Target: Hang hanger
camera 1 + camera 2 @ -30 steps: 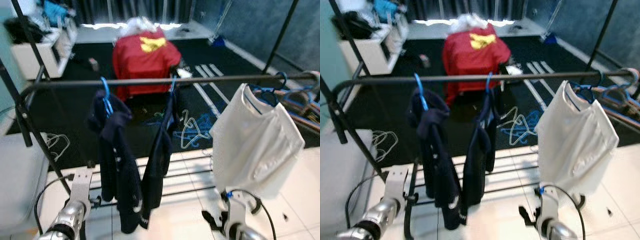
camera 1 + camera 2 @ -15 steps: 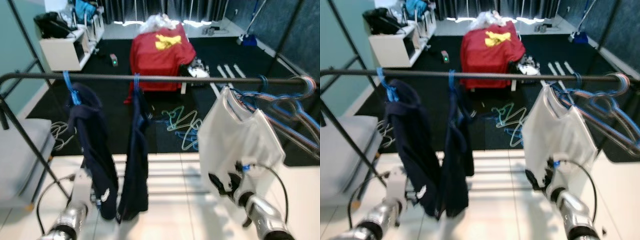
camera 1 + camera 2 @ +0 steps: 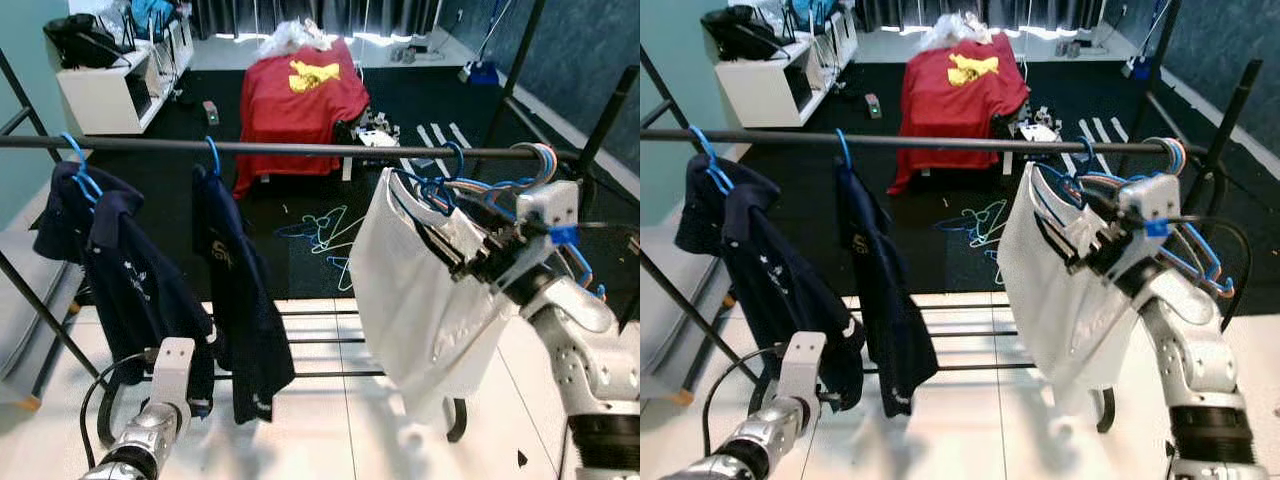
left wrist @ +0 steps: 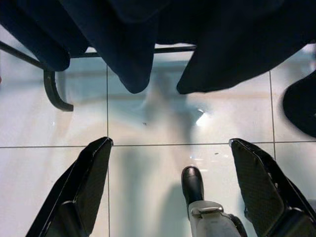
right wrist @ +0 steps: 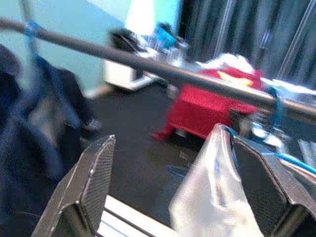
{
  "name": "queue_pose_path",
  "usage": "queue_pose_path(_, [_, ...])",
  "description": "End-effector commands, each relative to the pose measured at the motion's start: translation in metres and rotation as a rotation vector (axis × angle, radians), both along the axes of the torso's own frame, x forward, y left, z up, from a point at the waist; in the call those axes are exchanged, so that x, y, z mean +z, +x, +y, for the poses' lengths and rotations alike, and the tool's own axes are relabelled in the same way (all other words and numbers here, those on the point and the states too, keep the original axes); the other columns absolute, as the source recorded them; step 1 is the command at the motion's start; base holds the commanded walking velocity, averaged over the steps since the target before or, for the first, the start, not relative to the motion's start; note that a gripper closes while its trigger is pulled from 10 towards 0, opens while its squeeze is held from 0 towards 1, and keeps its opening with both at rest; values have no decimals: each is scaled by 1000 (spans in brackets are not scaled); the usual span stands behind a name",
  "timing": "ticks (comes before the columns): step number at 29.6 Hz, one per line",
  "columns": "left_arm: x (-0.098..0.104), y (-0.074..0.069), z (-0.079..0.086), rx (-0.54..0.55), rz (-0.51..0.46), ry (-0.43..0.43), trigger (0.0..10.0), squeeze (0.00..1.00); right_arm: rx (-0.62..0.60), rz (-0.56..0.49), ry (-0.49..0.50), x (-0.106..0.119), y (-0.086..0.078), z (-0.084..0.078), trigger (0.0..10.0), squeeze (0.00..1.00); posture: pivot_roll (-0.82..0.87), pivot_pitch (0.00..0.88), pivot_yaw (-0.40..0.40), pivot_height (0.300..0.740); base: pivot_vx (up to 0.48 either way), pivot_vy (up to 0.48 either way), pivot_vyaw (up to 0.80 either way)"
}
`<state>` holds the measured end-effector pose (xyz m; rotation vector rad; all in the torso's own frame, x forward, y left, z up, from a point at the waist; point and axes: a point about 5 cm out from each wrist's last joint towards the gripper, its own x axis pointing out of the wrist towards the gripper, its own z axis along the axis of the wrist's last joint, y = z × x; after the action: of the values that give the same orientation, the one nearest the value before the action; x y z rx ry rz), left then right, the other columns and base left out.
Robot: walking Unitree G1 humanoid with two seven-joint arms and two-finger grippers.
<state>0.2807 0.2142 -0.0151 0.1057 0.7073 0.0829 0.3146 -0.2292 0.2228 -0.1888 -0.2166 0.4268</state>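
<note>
A white garment [image 3: 420, 300] hangs on a blue hanger [image 3: 432, 190] whose hook sits over the black rail [image 3: 300, 149], right of centre. My right gripper [image 3: 458, 262] is raised to the garment's shoulder just below the rail. In the right wrist view its fingers [image 5: 91, 182] stand wide apart and open, with the white garment [image 5: 217, 197] against the inner side of one. Two navy garments [image 3: 130, 280] hang on blue hangers further left. My left gripper [image 4: 169, 143] hangs low and open over the floor tiles.
Several empty blue hangers [image 3: 545, 165] crowd the rail's right end. Loose hangers [image 3: 325, 225] lie on the black carpet behind the rack. A red-draped object [image 3: 300, 90] and a white shelf [image 3: 100, 95] stand further back. A grey seat [image 3: 15, 300] is at left.
My right arm has risen from low by the floor to the white garment's shoulder near the rail. The head camera has shifted. The left arm stays low.
</note>
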Motion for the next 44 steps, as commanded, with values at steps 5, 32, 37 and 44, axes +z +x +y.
queue_pose_path(5, [-2,-3,2,-9,8,11,10000,0,-139,126,-30,-27,-4,-19,10000,0,-63,96,-11,740,0,-472,0])
queue_pose_path(32, [-3,-9,17,20,9,62,10000,0,-48,190,157,-27,-5,-72,10000,0,-18,134,11,740,0,-15,0])
queue_pose_path(37, [-2,-11,25,29,11,81,10000,0,-38,183,163,-24,-6,-81,10000,0,-9,141,19,740,0,0,0])
queue_pose_path(44, [-1,-14,35,33,19,113,10000,0,-20,165,139,-17,-7,-88,10000,0,4,157,39,740,0,0,0])
